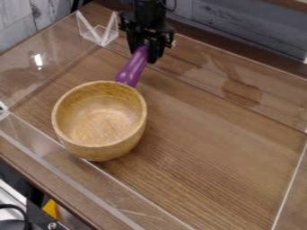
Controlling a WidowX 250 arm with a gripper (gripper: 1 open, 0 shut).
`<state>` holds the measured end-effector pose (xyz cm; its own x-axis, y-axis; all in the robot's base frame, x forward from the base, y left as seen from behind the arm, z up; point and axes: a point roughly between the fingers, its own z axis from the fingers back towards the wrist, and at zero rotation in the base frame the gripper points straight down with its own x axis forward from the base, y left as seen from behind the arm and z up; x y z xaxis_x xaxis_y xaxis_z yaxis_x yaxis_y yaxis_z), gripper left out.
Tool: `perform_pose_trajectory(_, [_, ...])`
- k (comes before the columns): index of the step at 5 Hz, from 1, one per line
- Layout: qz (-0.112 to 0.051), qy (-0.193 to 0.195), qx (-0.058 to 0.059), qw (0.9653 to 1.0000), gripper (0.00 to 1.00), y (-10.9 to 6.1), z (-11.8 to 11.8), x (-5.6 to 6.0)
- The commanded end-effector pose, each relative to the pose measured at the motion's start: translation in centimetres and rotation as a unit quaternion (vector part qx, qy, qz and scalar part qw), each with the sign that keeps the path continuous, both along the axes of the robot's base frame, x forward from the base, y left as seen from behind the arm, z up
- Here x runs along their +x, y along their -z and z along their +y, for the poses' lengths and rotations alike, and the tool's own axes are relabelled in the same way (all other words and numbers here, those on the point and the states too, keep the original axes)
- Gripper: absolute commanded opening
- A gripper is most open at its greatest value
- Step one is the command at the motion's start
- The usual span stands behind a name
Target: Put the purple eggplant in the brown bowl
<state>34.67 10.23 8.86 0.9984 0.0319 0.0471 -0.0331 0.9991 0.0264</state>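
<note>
Clamped around the smooth, elongated purple eggplant [133,66], the dark metal hand [142,48] hangs near the round light-brown wooden bowl [100,120], upper centre of the frame.

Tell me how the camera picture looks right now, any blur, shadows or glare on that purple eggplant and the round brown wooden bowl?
Camera view: the smooth purple toy eggplant looks soft-edged; the round light-brown wooden bowl is clearer, its inside shaded along part of the wall; the black gripper blurs into a dark mass, fingertips hard to make out.
</note>
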Motion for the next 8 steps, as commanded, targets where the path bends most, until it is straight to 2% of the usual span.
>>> perform_pose_trajectory(1, [-0.040, -0.014, 0.008, 0.9991, 0.00, -3.4, 0.3, -0.9])
perform_pose_trajectory(2, [-0.039, -0.018, 0.006, 0.9991, 0.00, -3.4, 0.3, -1.2])
perform_pose_trajectory(3, [-0.037, -0.027, 0.003, 0.9989, 0.00, -3.8, 0.3, -3.2])
perform_pose_trajectory(4, [-0.034, -0.034, 0.002, 0.9988, 0.00, -3.8, 0.4, -4.7])
perform_pose_trajectory(5, [-0.028, -0.033, 0.002, 0.9991, 0.00, -3.3, 0.5, -6.1])
perform_pose_trajectory(7, [-0.016, -0.032, -0.001, 0.9994, 0.00, -2.3, 0.4, -9.9])
perform_pose_trajectory(8, [-0.014, -0.032, -0.002, 0.9994, 0.00, -2.0, 0.2, -10.5])
